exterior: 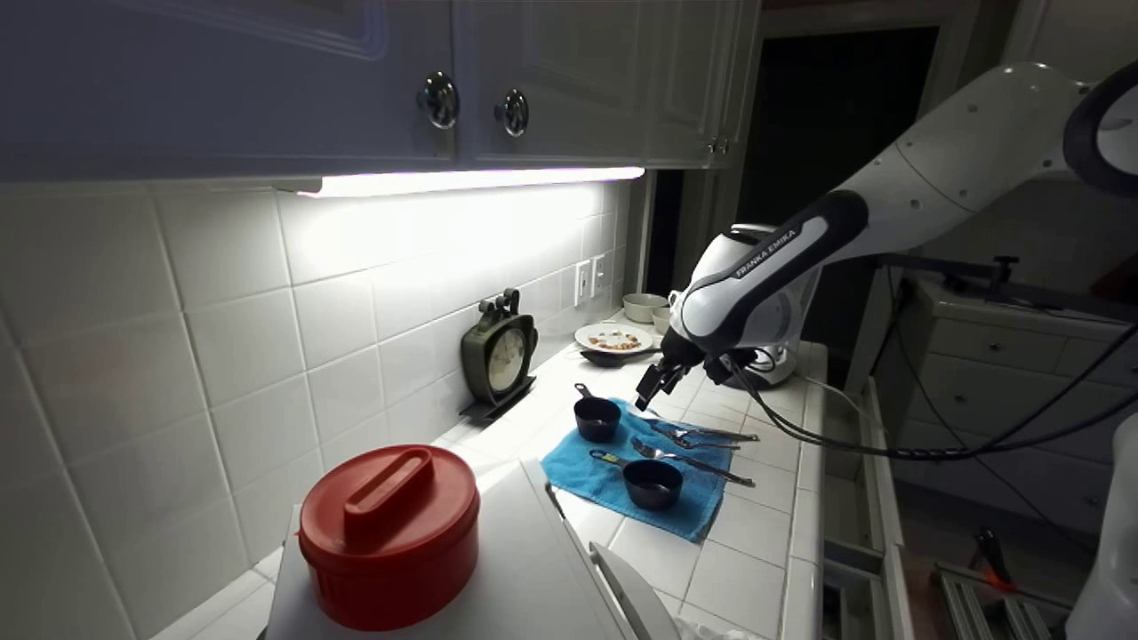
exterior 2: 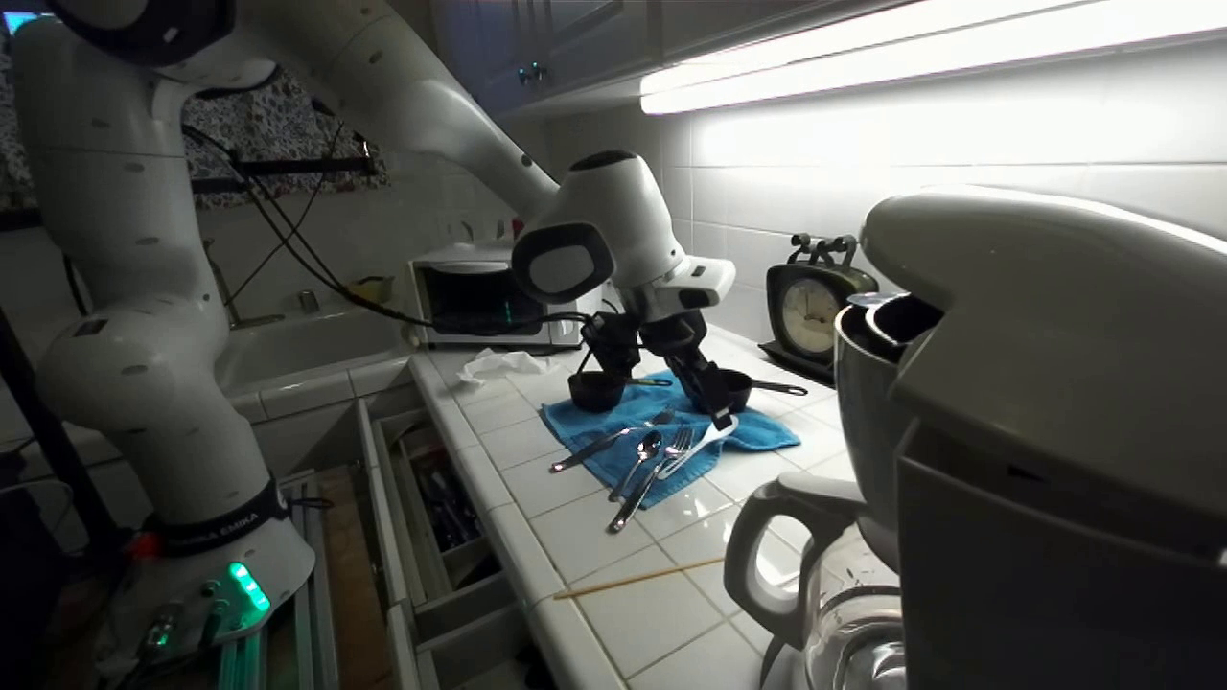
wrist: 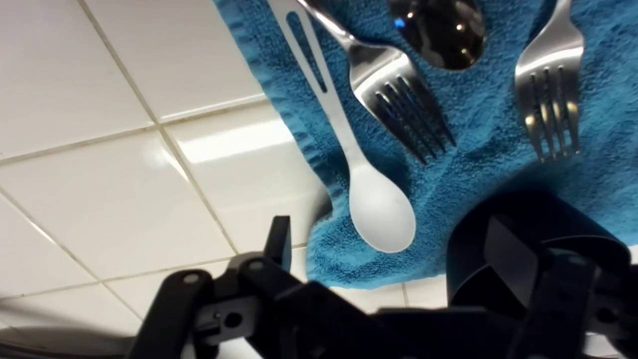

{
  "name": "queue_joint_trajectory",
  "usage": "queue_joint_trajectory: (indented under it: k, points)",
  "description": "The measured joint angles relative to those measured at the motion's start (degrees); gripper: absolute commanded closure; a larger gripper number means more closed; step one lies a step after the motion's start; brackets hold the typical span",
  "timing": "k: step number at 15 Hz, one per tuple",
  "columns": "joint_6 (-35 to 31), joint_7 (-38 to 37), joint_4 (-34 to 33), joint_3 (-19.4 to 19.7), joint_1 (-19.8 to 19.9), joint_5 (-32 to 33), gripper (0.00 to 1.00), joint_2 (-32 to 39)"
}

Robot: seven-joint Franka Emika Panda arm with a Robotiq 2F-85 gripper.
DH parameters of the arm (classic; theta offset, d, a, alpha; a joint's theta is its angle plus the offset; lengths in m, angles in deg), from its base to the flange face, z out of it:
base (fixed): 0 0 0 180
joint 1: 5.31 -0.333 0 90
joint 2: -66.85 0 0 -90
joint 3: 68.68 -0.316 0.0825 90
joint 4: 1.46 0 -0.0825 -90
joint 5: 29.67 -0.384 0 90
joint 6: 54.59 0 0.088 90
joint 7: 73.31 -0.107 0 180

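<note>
The hand point(wrist: 394, 244) is spread wide with nothing in it, hovering near the bowl end of the white spoon point(wrist: 381, 209), a fork point(wrist: 375, 65) beside that. Spoon's lying on the blue towel point(exterior: 578, 480), between the back and front edges of the worktop point(exterior: 747, 524), with a black cup point(exterior: 597, 425) toward the back edge. Looks like lining up to me; gripping that spoon would call for dropping lower, then squeezing.

Next to the blue terry-cloth towel point(exterior: 569, 471), you've room over bare sq. white tiles point(wrist: 89, 199). At towel's edge, a round black long-handled cup point(exterior: 597, 422) blocks 1 side of your black two-finger gripper point(wrist: 394, 239); contact unclear. Nr towel: dark-green metal dial scale point(exterior: 498, 356). B/w towel & bulky white appliance point(exterior 2: 1054, 364): gap, w/ thin tan stick point(exterior 2: 639, 579) on tiles.
</note>
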Motion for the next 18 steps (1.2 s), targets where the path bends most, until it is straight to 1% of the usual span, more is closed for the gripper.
queue_joint_trajectory:
  k: [5, 6, 7, 8, 9, 10, 11, 13, 15, 16, 17, 18]
  points:
    - [0.00, 0.74, -4.02, -1.11, -0.01, 0.00, 0.00, 4.89]
    - [-0.06, 0.86, -4.62, -1.25, 0.00, 0.00, 0.07, 5.57]
    - [-0.10, 1.00, -5.23, -1.34, 0.01, 0.00, 0.22, 6.17]
    - [-0.19, 1.14, -5.72, -1.38, 0.03, 0.00, 0.31, 6.67]
    - [-0.29, 1.19, -6.19, -1.41, 0.06, 0.00, 0.33, 7.12]
    - [-0.40, 1.18, -6.59, -2.26, 0.85, 0.28, 0.39, 7.41]
    - [-0.55, 1.18, -6.91, -3.67, 2.14, 0.50, 0.48, 7.64]
    - [-0.81, 1.18, -7.34, -6.01, 4.33, 0.56, 0.63, 8.00]
    - [-1.00, 1.18, -7.57, -7.62, 5.86, 0.59, 0.76, 8.20]
    - [-1.04, 1.18, -7.61, -8.16, 6.39, 0.60, 0.84, 8.23]
    - [-1.05, 1.18, -7.63, -8.64, 6.87, 0.62, 0.90, 8.24]
    - [-1.06, 1.18, -7.64, -8.99, 7.22, 0.64, 0.93, 8.24]
